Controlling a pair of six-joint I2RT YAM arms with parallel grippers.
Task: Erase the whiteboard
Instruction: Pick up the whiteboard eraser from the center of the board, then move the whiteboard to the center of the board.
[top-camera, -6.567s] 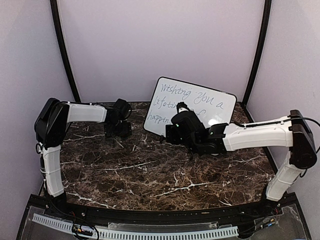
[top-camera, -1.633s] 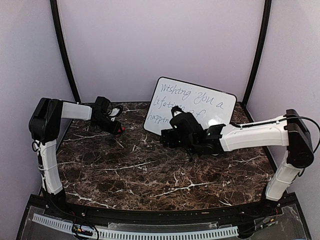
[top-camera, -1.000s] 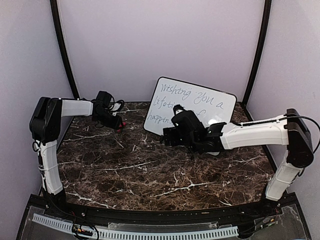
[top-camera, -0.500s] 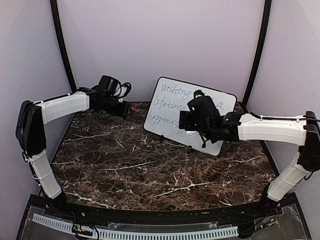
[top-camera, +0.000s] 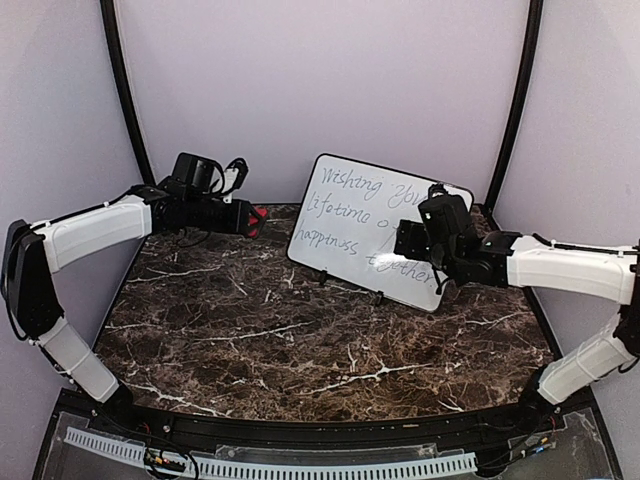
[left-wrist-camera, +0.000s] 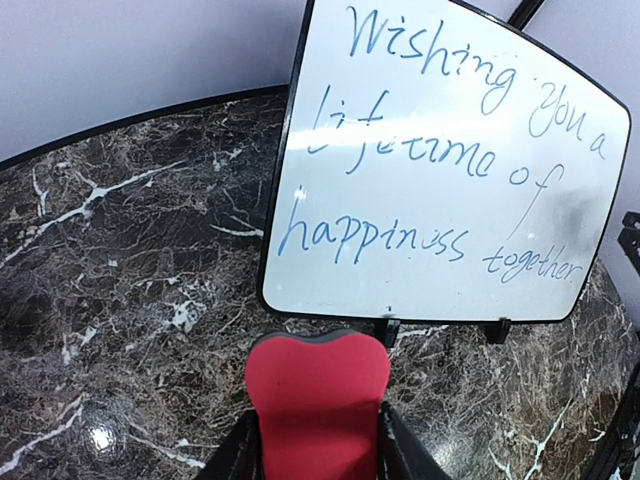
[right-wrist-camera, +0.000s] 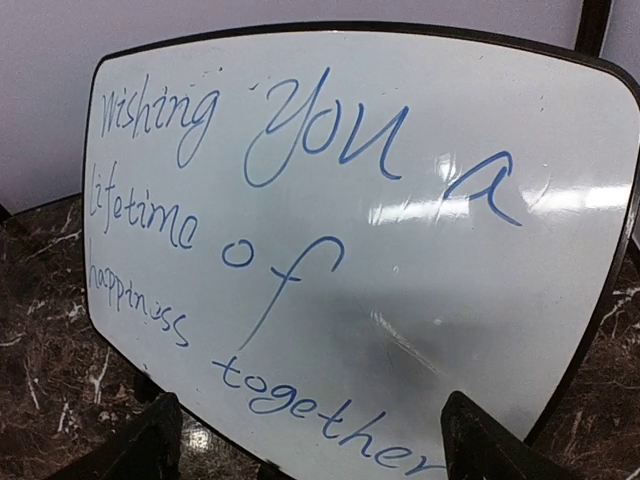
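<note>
Now my left gripper (left-wrist-camera: 318, 445) clamps the red eraser (left-wrist-camera: 318, 395), facing the whiteboard (left-wrist-camera: 440, 170) propped at the back of the marble table (top-camera: 300, 330), every word unwiped. Next I must press the eraser flat on the writing. My right gripper (right-wrist-camera: 315, 445), jaws wide, crowds the board's right side, and I reckon its small stand (left-wrist-camera: 388, 328) could tip.

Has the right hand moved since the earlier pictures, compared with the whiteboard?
Yes. The right hand moved rightward, from before the lower left part of the whiteboard to its lower right part.

Whiteboard (top-camera: 345, 225) lettering partly behind right arm (top-camera: 560, 270)
</note>
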